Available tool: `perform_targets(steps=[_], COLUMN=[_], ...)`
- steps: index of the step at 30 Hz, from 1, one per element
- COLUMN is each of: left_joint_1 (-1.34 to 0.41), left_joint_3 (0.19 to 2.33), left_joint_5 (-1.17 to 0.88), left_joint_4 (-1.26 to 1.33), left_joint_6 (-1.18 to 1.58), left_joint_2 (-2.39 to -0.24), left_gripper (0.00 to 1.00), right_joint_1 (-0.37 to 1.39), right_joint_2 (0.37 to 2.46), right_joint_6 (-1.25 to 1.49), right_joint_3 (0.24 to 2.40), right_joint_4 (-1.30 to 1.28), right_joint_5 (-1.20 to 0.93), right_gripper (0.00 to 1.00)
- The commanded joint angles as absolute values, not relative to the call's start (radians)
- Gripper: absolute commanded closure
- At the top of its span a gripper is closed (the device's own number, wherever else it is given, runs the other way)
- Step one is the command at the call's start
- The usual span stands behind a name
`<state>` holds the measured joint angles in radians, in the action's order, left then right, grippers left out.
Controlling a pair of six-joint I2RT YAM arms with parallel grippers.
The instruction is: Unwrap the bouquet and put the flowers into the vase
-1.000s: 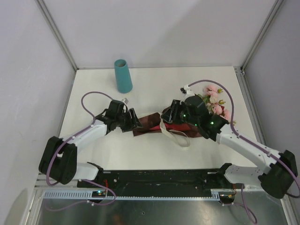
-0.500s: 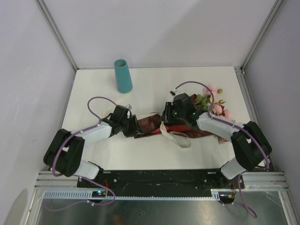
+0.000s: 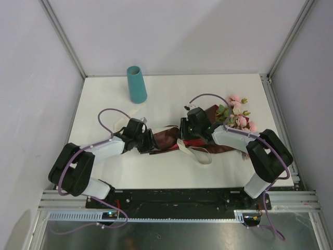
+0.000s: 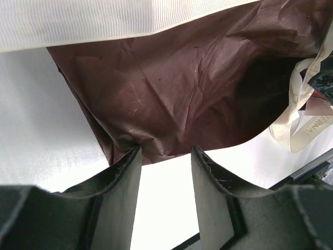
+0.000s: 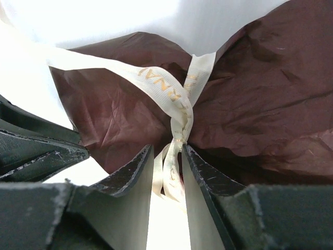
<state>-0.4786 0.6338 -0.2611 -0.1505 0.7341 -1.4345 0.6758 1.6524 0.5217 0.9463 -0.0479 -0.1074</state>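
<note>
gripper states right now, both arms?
Left gripper: open, tips at the edge of the wrapping paper, nothing clamped.
Right gripper: closing on the cream ribbon.

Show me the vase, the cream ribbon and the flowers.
vase [image 3: 137,86]: top view, middle of its teal wall.
cream ribbon [image 5: 180,112]: right wrist view, on its twisted knot.
flowers [image 3: 238,111]: top view, on a pink bloom.

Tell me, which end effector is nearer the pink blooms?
Right. The right end effector is closing on the ribbon partway toward the blooms; left end effector sits at the wrapper's far end.
</note>
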Motion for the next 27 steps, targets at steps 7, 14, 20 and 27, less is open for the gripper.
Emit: perform_targets(steps=[7,14,20,27], left_joint_1=[-0.491,-0.49,-0.491,-0.491], left_joint_3=[0.62,0.617,0.616,0.624], left_joint_5=[-0.233,-0.208,-0.189,-0.151], left_joint_4=[-0.131,-0.137,-0.146,-0.166], left_joint_6=[0.754,0.756,0.761,0.766], left_joint_2=[-1.401,-1.418,-1.431,-1.445], left_gripper=[0.52,0.52,0.52,0.51], right_joint_1=[0.727,0.744,0.764,0.766], right_joint_2=[1.641,1.625,1.525,1.455], right_joint_6=[0.471,0.476,0.492,0.531], right_joint_3=[0.946,0.945,0.938,0.914], right_joint_4=[-0.091,-0.115,-0.156,-0.169], right_joint_5=[-0.019,0.033,0.179,0.184], right_gripper=[0.73,0.88,0.97,1.0])
